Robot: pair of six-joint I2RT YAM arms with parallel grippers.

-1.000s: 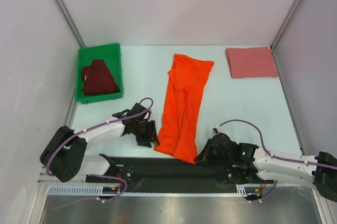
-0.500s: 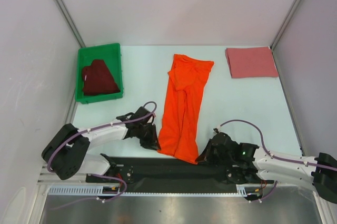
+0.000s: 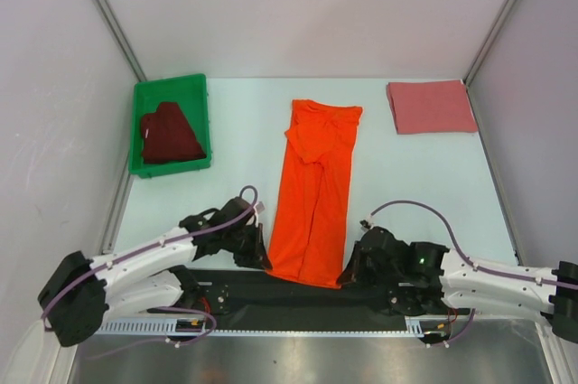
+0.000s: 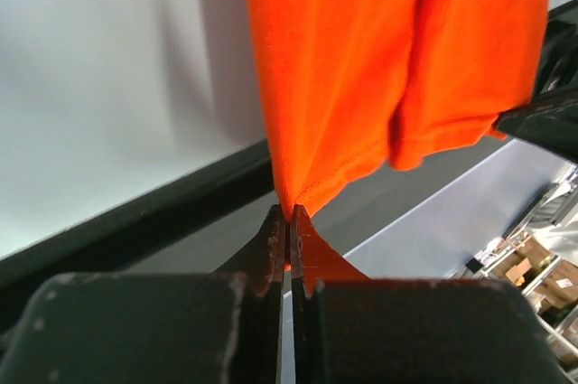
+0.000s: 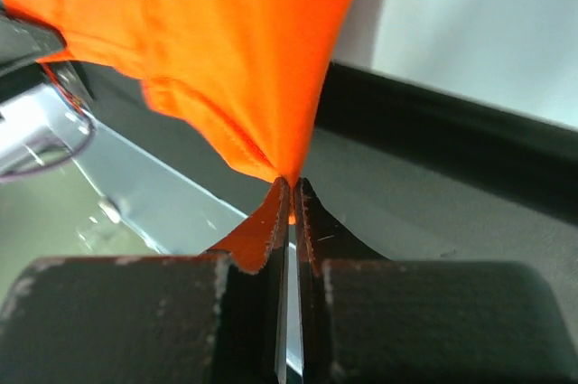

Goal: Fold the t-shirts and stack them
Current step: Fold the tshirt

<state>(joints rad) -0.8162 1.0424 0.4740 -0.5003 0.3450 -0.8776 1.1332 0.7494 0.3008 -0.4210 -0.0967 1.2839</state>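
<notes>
Left hand [image 3: 264, 263] now on orange t-shirt [image 3: 316, 194]

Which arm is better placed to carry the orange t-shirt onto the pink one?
Right, probably. The pink t-shirt lies folded at the far right, on that arm's side. The right gripper pinches the orange t-shirt's near right corner; the left gripper pinches the near left one.

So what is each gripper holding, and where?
Both pinch the orange t-shirt at its near edge: left gripper the left corner, right gripper the right corner.
</notes>
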